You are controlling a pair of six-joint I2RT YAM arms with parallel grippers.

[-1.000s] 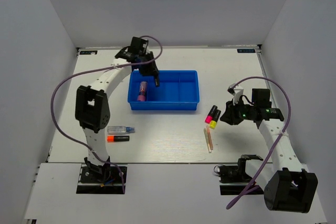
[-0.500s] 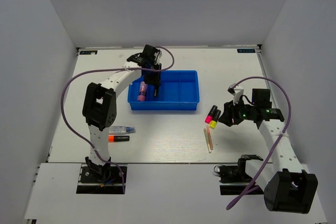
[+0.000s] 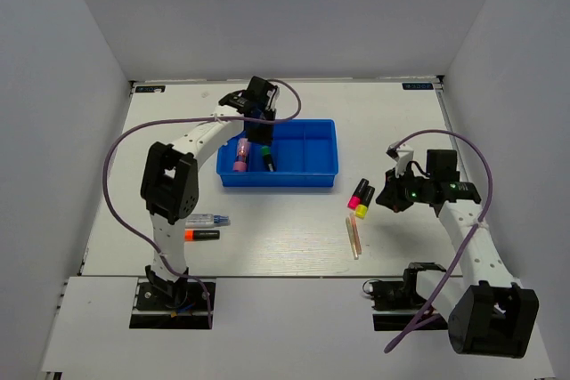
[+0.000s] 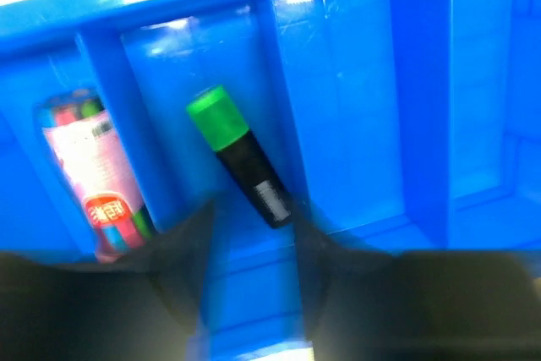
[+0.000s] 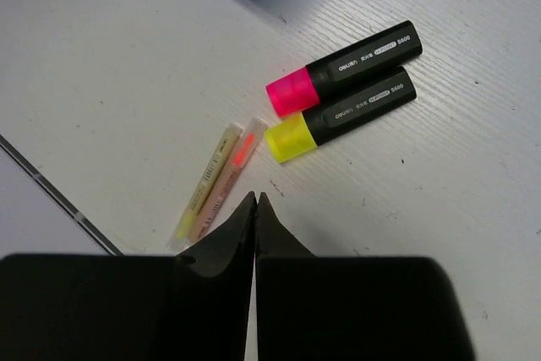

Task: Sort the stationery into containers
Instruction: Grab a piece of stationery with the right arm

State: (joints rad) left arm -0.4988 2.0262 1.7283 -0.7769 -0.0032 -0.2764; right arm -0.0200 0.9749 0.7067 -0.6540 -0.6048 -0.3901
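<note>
Green-capped marker [image 4: 241, 156] now lies released in the tray [image 3: 307, 181].

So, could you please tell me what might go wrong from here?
The left gripper, open, hovers above the green marker in the blue tray; lowering off-line could drag it or hit a divider. The shut right gripper hovers by the touching pink-capped marker and yellow-capped marker; grabbing one may push the other or the thin sticks.
</note>
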